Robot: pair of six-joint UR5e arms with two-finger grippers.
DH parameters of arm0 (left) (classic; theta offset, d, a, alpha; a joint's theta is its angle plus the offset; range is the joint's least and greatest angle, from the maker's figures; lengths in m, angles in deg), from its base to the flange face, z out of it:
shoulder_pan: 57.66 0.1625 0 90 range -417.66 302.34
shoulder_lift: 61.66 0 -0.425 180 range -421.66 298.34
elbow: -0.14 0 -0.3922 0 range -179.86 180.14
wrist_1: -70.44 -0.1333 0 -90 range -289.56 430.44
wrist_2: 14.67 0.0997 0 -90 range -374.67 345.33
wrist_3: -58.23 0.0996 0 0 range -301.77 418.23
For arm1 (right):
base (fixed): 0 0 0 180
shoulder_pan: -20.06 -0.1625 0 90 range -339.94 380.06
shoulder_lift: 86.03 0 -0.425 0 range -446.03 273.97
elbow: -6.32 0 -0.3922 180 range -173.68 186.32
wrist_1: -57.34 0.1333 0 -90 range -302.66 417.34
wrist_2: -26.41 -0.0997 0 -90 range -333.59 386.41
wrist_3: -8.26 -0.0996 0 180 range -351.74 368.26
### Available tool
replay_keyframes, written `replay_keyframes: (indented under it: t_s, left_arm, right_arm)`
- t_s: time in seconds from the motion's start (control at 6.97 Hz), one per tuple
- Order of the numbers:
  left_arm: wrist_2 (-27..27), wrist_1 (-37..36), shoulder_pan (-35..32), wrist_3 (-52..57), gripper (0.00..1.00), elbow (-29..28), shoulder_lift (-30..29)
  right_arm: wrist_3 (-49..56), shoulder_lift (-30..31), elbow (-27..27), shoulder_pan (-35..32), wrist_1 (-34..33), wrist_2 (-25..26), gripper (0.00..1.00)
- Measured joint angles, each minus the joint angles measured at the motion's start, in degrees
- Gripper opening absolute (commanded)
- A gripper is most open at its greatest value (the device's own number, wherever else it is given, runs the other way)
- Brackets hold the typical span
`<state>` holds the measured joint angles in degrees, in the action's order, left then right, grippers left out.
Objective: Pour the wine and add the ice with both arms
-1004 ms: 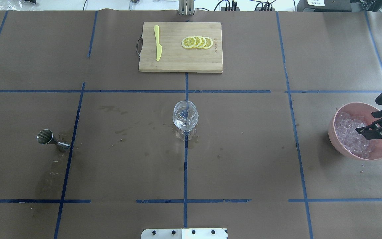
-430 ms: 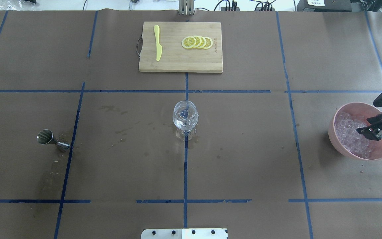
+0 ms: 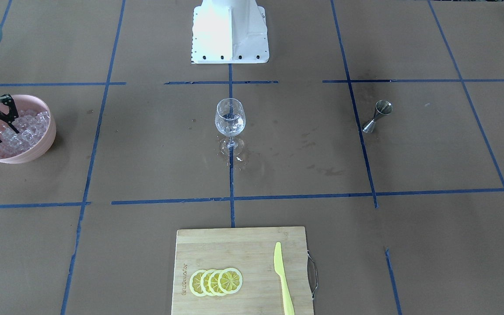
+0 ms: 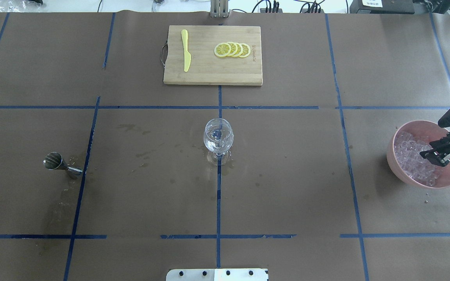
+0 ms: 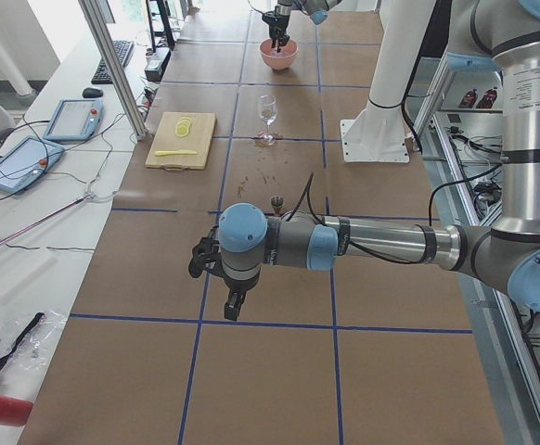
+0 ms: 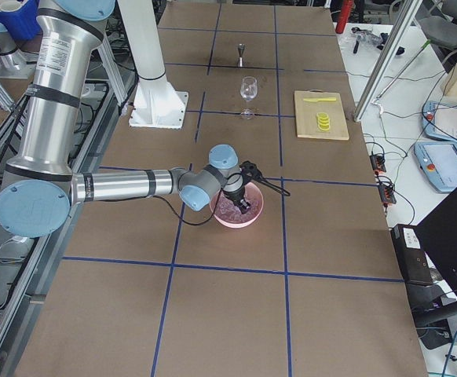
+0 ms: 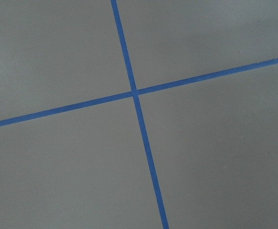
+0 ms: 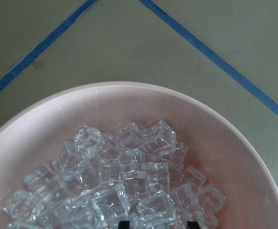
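Note:
The ice [image 4: 411, 156] is a heap of clear cubes in a pink bowl [image 4: 404, 178] at the table's right end. It also shows in the front view [image 3: 26, 127] and the right wrist view [image 8: 120, 176]. My right gripper [image 4: 438, 155] hangs low over the heap, half closed, with its fingertips [image 8: 124, 223] down among the top cubes and nothing clearly held. A clear stemmed wine glass [image 4: 218, 136] stands at the table's middle. My left gripper [image 5: 232, 301] shows only in the left side view, above bare table, and it is open.
A steel jigger [image 4: 55, 162] stands on the left, with wet stains around it and around the glass. A wooden cutting board [image 4: 209, 72] at the far middle holds lemon slices [image 4: 233, 50] and a yellow knife [image 4: 186, 50]. The white pedestal base [image 3: 230, 30] is at the near edge.
My right gripper has sunk lower into the pink bowl, down onto the ice heap. Nothing else has moved.

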<state>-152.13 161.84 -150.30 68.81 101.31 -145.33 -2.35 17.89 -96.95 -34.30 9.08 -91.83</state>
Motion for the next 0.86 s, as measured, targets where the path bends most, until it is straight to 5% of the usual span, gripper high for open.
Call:
replay_keyframes:
  t_s: [0.57,0.86]
  left_arm:
    - [0.0,0.0,0.1,0.0,1.00,-0.1,0.0]
    - [0.0,0.1,0.1,0.2,1.00,0.1,-0.1]
  right_arm:
    - [-0.2,-0.1,-3.2,-0.9,-1.1,-2.1,0.00]
    - [-1.0,-2.7,-11.8,-2.8,-12.0,-5.1,0.00]
